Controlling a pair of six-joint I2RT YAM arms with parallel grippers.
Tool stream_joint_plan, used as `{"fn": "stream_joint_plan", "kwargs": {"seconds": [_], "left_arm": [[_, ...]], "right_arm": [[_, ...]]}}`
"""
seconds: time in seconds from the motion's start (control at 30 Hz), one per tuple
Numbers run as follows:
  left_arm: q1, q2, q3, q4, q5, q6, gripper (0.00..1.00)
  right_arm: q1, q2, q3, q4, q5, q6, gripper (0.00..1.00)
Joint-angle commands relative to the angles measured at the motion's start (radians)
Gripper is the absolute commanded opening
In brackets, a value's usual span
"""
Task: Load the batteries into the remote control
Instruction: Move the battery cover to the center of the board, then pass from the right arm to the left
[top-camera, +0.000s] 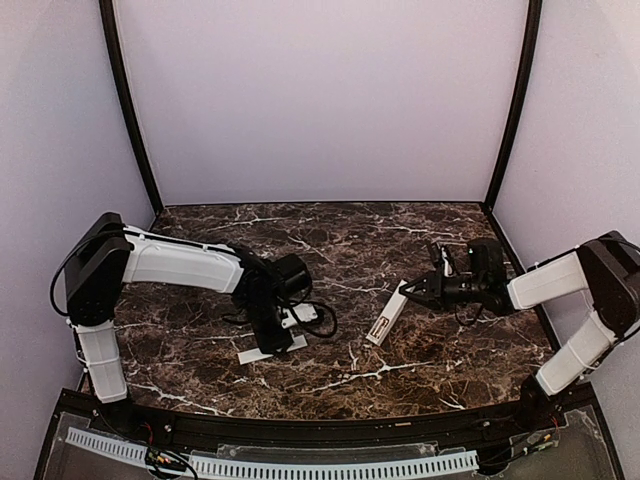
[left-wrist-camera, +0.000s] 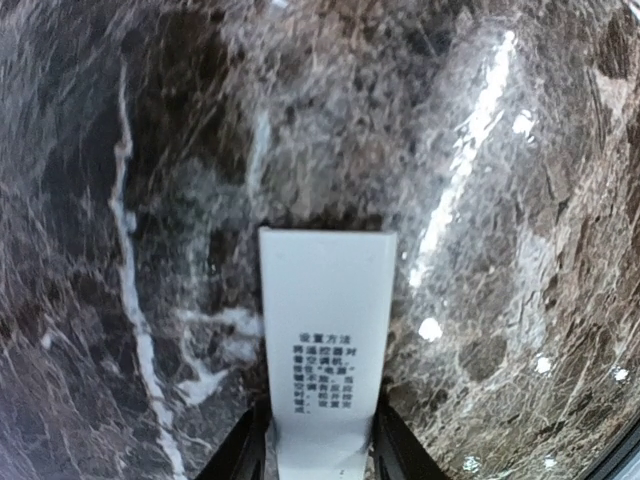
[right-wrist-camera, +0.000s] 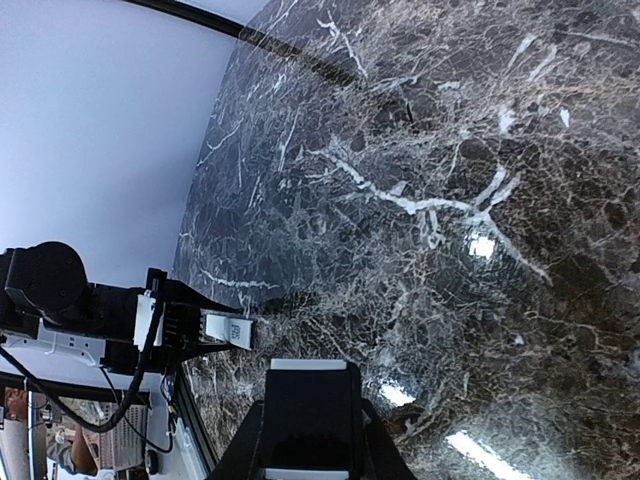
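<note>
The slim white rectangular bar-shaped remote control (top-camera: 389, 316) with a dark section at one end sits right of centre on the dark brown, white-veined marble table (top-camera: 350, 235). It is held by the right gripper (top-camera: 409, 292), which reaches in from the right. The bar slants from the fingers toward the near left. In the right wrist view the black fingers (right-wrist-camera: 377, 445) are clamped on either side of the remote's glossy dark section (right-wrist-camera: 305, 425), and its white end cap (right-wrist-camera: 307, 365) points away from the camera. An open recess shows near the remote's free end, and the pictures do not show whether anything lies in it. Whether the remote's free tip touches the marble cannot be told either.

Left of centre, the left gripper (top-camera: 266, 340) points steeply down at the table. It holds a thin flat white plastic cover strip with small grey print (left-wrist-camera: 326, 330). In the left wrist view the two dark fingers (left-wrist-camera: 246, 452) press against the strip's long edges at its near end. The rest of the strip runs out ahead of them, low over the marble, with the printed block facing up. From above, the strip (top-camera: 272, 350) lies crosswise beneath the wrist, well apart from the remote. A loop of black cable (top-camera: 322, 318) trails on the table just to the right of that wrist.
</note>
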Motion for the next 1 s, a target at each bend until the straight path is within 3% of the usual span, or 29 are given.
{"fn": "stream_joint_plan", "kwargs": {"seconds": [0.0,0.07,0.43,0.7,0.97], "left_arm": [[0.004,0.024,-0.058,-0.092,-0.051,-0.051,0.45],[0.000,0.027,-0.049,-0.084,-0.065,-0.058,0.51],[-0.004,0.042,-0.036,-0.037,-0.072,-0.067,0.55],[-0.047,-0.170,-0.086,0.267,-0.026,-0.164,0.76],[-0.135,-0.110,-0.046,0.431,0.006,-0.304,0.77]], "right_arm": [[0.063,0.028,-0.007,0.120,0.059,0.066,0.00],[0.082,0.037,-0.008,0.130,0.074,0.080,0.00],[0.161,0.089,-0.022,0.202,0.136,0.155,0.00],[0.221,0.106,-0.051,0.288,0.193,0.231,0.01],[0.294,0.137,-0.064,0.359,0.246,0.289,0.05]]}}
